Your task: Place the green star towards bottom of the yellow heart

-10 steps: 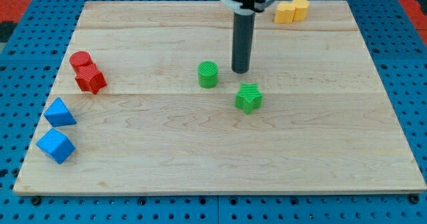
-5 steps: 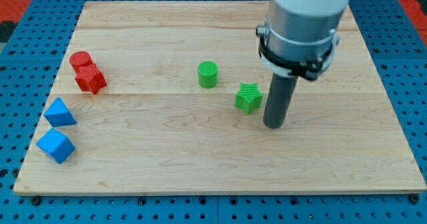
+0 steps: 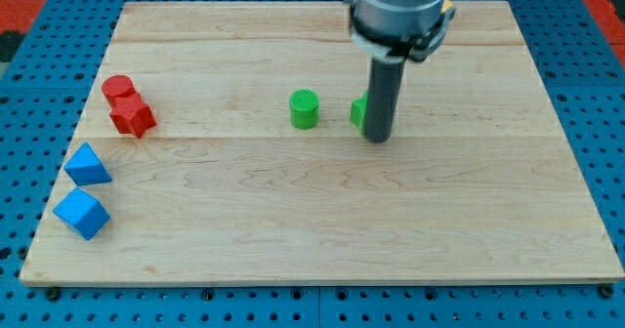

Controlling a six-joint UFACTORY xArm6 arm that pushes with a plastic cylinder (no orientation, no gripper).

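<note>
The green star (image 3: 359, 112) lies near the board's middle, mostly hidden behind my rod; only its left edge shows. My tip (image 3: 378, 138) rests on the board against the star's lower right side. The yellow heart is hidden behind the arm at the view's top right; only a sliver of yellow (image 3: 448, 12) shows there. A green cylinder (image 3: 304, 108) stands just left of the star.
A red cylinder (image 3: 117, 88) and a red star (image 3: 131, 116) sit together at the left. Two blue blocks (image 3: 87, 164) (image 3: 80, 214) lie near the board's lower left edge. The wooden board (image 3: 312, 240) sits on a blue pegboard.
My tip swung from above the star round its right side to below it, then pushed it up; the star has moved up a little, level with the green cylinder.
</note>
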